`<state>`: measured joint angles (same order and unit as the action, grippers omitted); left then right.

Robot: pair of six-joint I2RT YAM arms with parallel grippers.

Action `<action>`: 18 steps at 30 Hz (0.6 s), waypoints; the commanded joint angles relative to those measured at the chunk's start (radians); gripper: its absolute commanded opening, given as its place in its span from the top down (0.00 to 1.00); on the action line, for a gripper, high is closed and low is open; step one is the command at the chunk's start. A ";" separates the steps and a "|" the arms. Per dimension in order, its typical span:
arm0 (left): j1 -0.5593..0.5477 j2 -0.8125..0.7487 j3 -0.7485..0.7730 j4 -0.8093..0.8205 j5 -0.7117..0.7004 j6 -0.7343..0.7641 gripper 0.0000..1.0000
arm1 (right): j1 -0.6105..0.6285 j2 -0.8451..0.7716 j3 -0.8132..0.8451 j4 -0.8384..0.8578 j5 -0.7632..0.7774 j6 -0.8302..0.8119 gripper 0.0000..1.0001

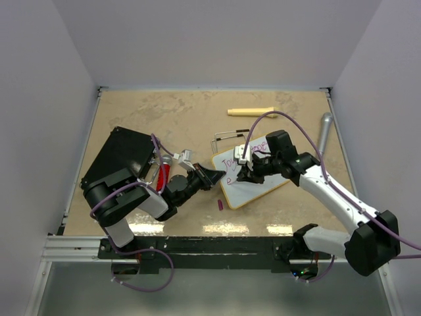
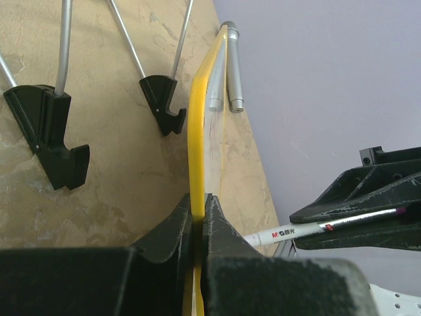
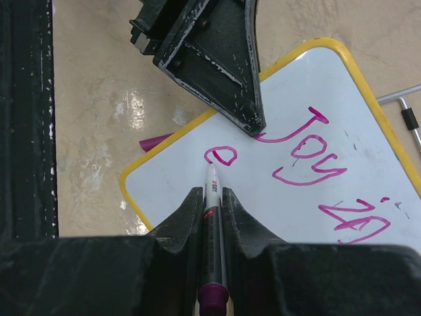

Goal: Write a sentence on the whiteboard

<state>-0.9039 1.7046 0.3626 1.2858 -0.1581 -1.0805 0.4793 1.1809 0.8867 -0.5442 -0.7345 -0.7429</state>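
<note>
The whiteboard lies tilted on the table, white with a yellow rim. My left gripper is shut on its left edge; in the left wrist view the jaws pinch the yellow rim. My right gripper is shut on a marker, whose tip touches the board just below a pink "e". The sentence reads "Joy" and "in" on the first line. The marker also shows in the left wrist view.
A pink marker cap lies by the board's near-left corner. A black flat case sits at the left, and a yellow stick and a grey cylinder at the back. The board's wire legs with black feet rest on the table.
</note>
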 commanded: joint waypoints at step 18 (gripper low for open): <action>-0.004 -0.002 -0.007 0.073 0.002 0.065 1.00 | -0.064 -0.040 0.032 0.038 -0.017 0.030 1.00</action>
<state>-0.9047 1.7046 0.3618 1.2934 -0.1562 -1.0782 0.4179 1.1389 0.8860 -0.5369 -0.7212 -0.7219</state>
